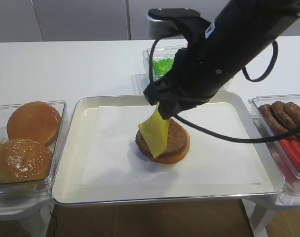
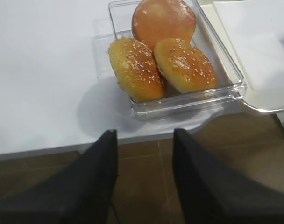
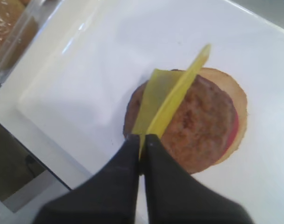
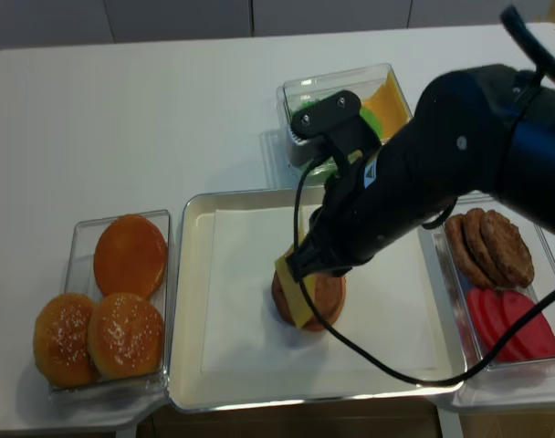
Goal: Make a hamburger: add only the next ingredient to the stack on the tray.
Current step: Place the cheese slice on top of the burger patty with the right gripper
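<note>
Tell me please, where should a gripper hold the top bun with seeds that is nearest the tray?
Probably grip the seeded bun across its domed sides, coming from above with jaws wide. The clear container walls and the neighbouring bun touching it block a sideways approach.

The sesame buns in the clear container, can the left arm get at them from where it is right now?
Probably yes. The left gripper hangs open off the table's near edge, facing the sesame buns. Their clear container is open-topped and nothing stands between; the right gripper is busy over the tray.
</note>
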`<state>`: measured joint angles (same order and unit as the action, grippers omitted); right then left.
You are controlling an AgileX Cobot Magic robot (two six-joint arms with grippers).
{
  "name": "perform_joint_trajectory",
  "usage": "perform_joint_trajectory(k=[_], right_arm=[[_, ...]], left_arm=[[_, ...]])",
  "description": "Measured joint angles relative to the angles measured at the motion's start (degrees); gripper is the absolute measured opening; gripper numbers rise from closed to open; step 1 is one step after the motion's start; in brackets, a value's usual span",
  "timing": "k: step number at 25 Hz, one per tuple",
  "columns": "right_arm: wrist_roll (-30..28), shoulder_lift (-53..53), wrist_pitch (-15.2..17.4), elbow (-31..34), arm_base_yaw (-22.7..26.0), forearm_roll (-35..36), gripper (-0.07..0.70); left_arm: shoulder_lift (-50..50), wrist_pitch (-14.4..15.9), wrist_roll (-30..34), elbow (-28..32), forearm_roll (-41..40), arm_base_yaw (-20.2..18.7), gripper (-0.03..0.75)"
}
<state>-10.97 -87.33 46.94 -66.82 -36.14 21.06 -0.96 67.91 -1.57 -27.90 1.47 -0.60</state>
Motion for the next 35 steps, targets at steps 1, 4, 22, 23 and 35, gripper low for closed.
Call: perform_joint_trajectory(k=[1, 4, 22, 23, 35], right_arm=[[0.3, -0.2, 0.0, 0.0, 0.0, -0.7, 0.01], [0.5, -0.5, 0.3, 0.0, 0.0, -2.2, 0.01], [3.2, -4.5, 1.8, 0.0, 0.0, -7.4, 0.01], [3.8, -4.5, 2.0, 0.0, 0.0, -8.1, 0.01], [11.0, -4.5, 4.1, 0.0, 0.0, -11.4, 0.01]], left_arm=[[0.0, 0.0, 0.0, 0.0, 0.0, 0.0, 0.299], [0.0, 0.0, 0.0, 0.0, 0.0, 0.0, 0.299], [0.0, 0.0, 0.0, 0.0, 0.0, 0.0, 0.299], [0.0, 0.0, 0.0, 0.0, 0.0, 0.0, 0.299], [0.0, 0.0, 0.0, 0.0, 0.0, 0.0, 0.299]])
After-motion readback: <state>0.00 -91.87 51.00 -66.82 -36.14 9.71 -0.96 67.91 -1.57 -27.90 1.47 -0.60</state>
